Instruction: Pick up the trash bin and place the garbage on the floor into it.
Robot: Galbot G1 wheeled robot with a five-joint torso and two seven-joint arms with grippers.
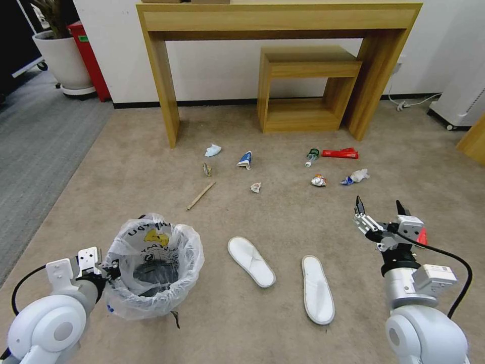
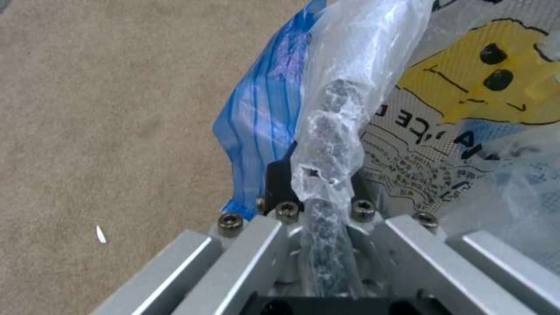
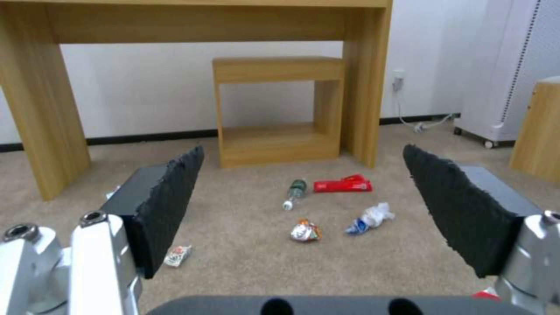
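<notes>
Near left: left gripper [image 1: 108, 269] clamped on the bagged rim of the trash bin [image 1: 154, 270], fingers closed over the crinkled plastic bag [image 2: 327, 144]; bin upright on the beige floor [image 1: 283, 323], close by the left arm. Near right: right gripper [image 1: 381, 210] raised above the carpet, jaws spread wide, pads [image 3: 169, 210] holding nothing. Between the arms, just ahead: two white slippers [image 1: 251, 261], lying flat, side by side, slightly apart. Farther out, left of centre: wooden stick [image 1: 200, 195], small crumpled paper [image 1: 256, 187], a small wrapper [image 1: 207, 169], blue-white wrapper [image 1: 245, 159], pale blue crumpled paper [image 1: 212, 150]. Farther right: crushed can [image 1: 318, 180], blue-white wad [image 1: 355, 177], then green bottle [image 1: 311, 156] lying beside the long red packet [image 1: 340, 153]. Farthest: wooden table [image 1: 278, 20] against the wall, smaller wooden stand [image 1: 303, 88] beneath it.
</notes>
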